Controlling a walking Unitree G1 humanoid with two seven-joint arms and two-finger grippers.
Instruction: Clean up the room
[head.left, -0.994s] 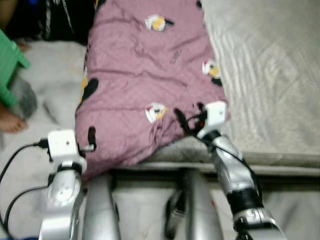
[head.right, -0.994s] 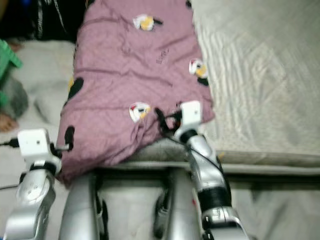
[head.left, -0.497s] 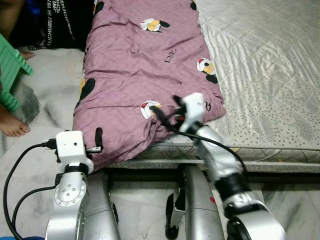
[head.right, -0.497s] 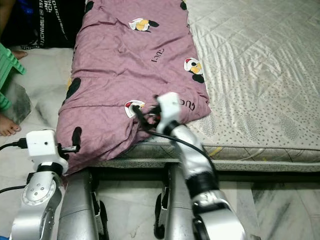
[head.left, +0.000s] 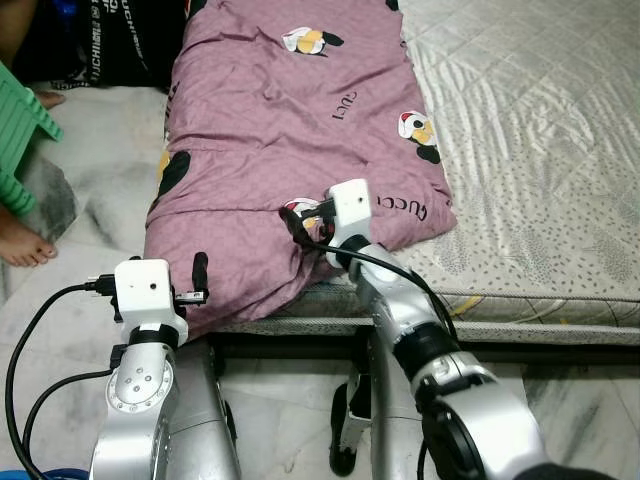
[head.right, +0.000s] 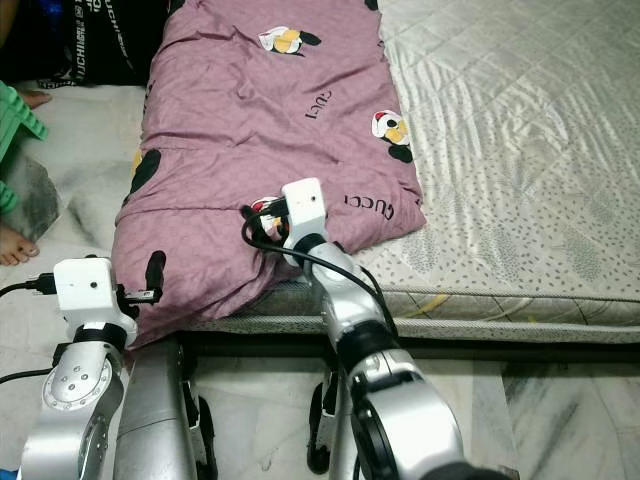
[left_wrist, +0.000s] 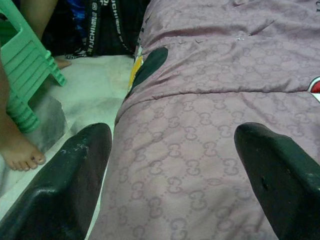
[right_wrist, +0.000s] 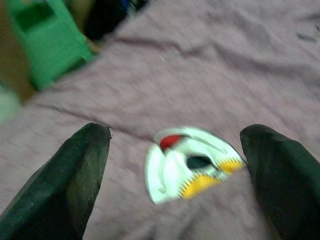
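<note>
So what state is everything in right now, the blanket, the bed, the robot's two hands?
Blanket: spread along the mattress's left side, wrinkled, its near corner hanging over the edge.
Mattress: bare on the right side.
Left hand: open, at the blanket's hanging corner, holding nothing.
Right hand: open, just above the blanket near a cartoon patch, not gripping.
Stool: upright on the floor, left of the bed.
</note>
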